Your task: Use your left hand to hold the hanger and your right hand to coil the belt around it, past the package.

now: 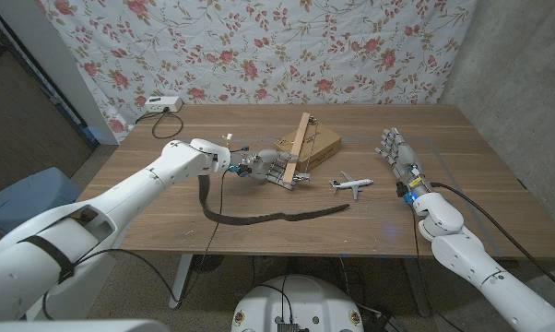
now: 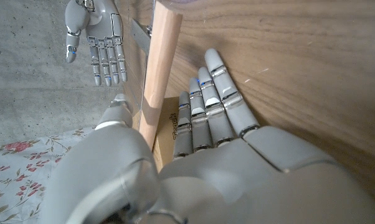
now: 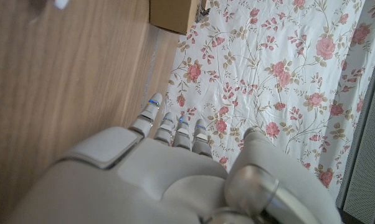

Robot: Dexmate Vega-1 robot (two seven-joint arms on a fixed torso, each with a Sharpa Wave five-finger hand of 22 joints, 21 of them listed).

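The left hand [image 1: 276, 172] holds the wooden hanger [image 1: 301, 140] mid-frame. The right hand [image 1: 397, 157] waits at the right, fingers spread, holding nothing. The belt [image 1: 259, 216] lies on the worktop [image 1: 462, 221], not yet coiled.

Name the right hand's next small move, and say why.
Probably keep the right hand still, off the belt. The left hand is still busy with the hanger by the package; the belt lies slack, and the right hand stands open, apart.

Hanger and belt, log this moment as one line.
left hand: holds hanger | right hand: open, off belt | belt: lying on table, uncoiled | package: behind hanger
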